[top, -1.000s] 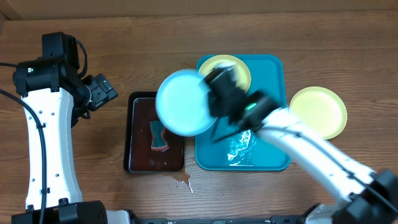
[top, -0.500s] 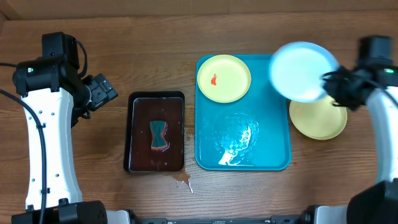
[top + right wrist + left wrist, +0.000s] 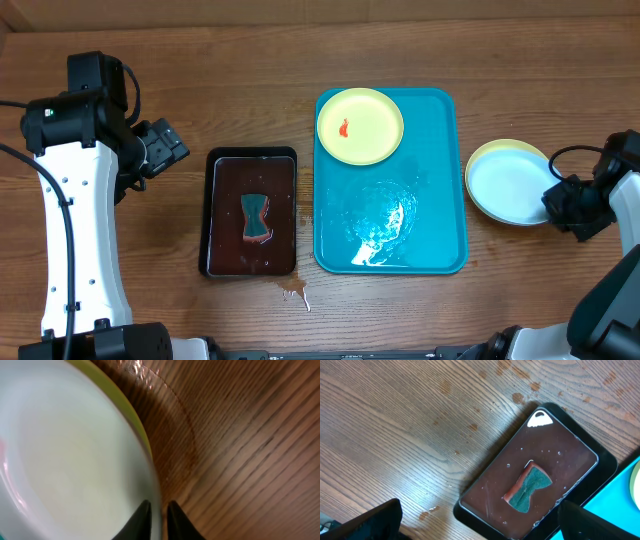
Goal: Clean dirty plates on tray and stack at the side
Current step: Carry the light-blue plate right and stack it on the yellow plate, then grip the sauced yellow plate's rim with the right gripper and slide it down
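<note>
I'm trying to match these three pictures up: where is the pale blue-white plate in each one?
Overhead: the blue-white plate is at the far right, lying on a yellow-green plate, right of the turquoise tray.
Left wrist: not in it.
Right wrist: it fills the left side.
Shared landmark: that yellow-green plate's rim, showing beneath it.

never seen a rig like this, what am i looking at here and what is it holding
Two white robot arms work at a wooden table. One picture looks down from above; the other two come from a camera on each wrist. On the table are a black tray of brown liquid with a teal sponge, and a turquoise plastic tray carrying a pale yellow-green round plate with a red smear. The left gripper is open. The right gripper pinches the rim of a pale blue-white round plate resting on another yellow-green plate beside the tray.
</note>
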Robot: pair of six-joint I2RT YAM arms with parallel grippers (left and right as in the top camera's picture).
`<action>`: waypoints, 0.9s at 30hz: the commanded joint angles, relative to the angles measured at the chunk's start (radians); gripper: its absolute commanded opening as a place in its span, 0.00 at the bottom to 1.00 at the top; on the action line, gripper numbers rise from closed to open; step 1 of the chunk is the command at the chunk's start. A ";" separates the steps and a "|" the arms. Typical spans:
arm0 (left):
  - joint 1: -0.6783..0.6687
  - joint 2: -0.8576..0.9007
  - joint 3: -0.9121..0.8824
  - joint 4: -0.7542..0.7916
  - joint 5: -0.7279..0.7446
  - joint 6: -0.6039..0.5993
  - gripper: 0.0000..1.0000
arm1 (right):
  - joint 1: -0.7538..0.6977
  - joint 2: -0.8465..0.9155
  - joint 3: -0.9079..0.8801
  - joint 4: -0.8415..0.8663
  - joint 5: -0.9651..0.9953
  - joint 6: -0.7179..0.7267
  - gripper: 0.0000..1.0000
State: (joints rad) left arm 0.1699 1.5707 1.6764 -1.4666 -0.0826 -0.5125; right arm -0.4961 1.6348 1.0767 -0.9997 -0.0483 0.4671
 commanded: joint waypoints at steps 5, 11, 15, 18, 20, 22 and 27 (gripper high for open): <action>0.000 -0.008 0.014 0.001 -0.005 0.019 1.00 | 0.053 -0.071 0.112 -0.041 -0.077 -0.089 0.61; 0.000 -0.008 0.014 0.001 -0.005 0.019 1.00 | 0.224 -0.187 0.223 -0.054 -0.225 -0.224 0.56; 0.000 -0.008 0.014 0.001 -0.005 0.019 1.00 | 0.394 -0.224 0.234 0.020 -0.241 -0.268 0.54; 0.000 -0.008 0.014 0.001 -0.005 0.019 1.00 | 0.520 -0.206 0.232 0.097 -0.196 -0.267 0.54; 0.000 -0.008 0.014 0.001 -0.005 0.019 1.00 | 0.607 -0.170 0.232 0.156 -0.087 -0.267 0.54; 0.000 -0.008 0.014 0.001 -0.005 0.019 1.00 | 0.664 -0.122 0.230 0.209 0.005 -0.267 0.54; 0.000 -0.008 0.014 0.001 -0.005 0.019 1.00 | 0.737 0.029 0.205 0.369 0.066 -0.291 0.60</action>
State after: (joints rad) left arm 0.1703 1.5707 1.6764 -1.4662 -0.0826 -0.5125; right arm 0.2134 1.5742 1.2984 -0.6884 -0.0723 0.2077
